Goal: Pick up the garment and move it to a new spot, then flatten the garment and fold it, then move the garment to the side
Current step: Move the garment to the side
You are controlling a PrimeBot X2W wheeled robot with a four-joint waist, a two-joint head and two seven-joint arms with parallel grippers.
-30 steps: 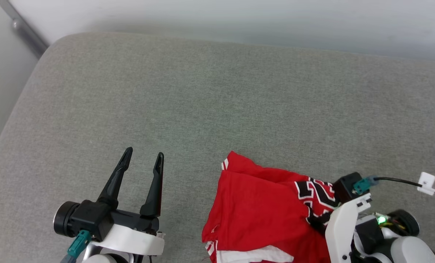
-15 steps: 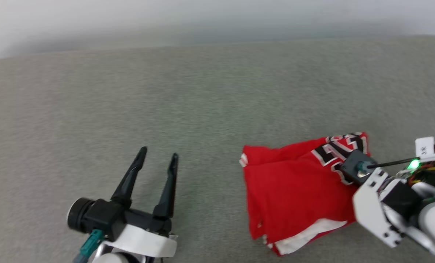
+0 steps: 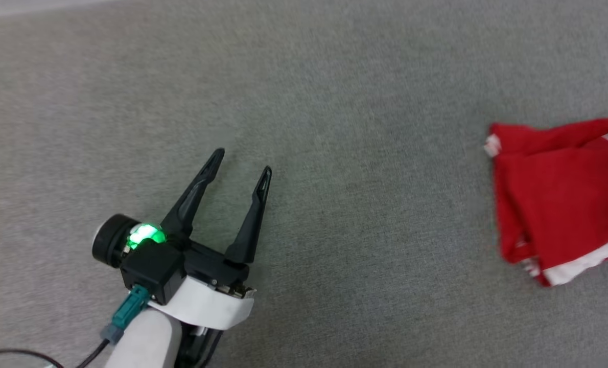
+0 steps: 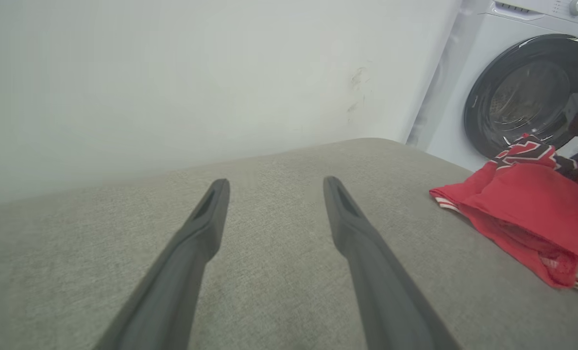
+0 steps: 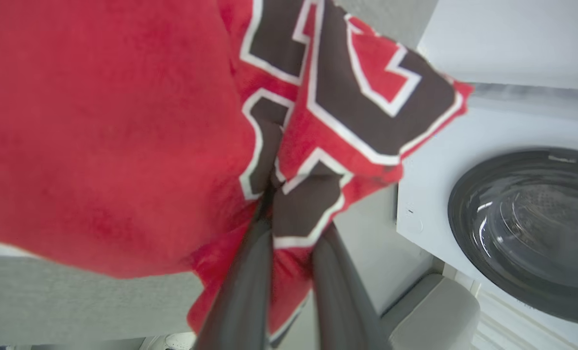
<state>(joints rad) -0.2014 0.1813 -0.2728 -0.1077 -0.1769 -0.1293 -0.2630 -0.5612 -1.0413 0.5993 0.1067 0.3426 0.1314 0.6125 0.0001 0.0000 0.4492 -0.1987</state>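
Your right gripper [image 5: 294,218] pinches folded jersey [image 3: 554,204] at lettering; jersey now farther right of empty, splayed left gripper [image 3: 242,161]. Side move underway.

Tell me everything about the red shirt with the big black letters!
The red jersey T-shirt looks soft, with white sleeve fabric, striped trim and black white-edged letters. It is folded into a bundle, resting on the grey fabric cushion at the robot's right. The right gripper is shut on its lettered edge.

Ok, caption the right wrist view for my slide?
Red garment clamped in the shut right pincer, washing machine behind.
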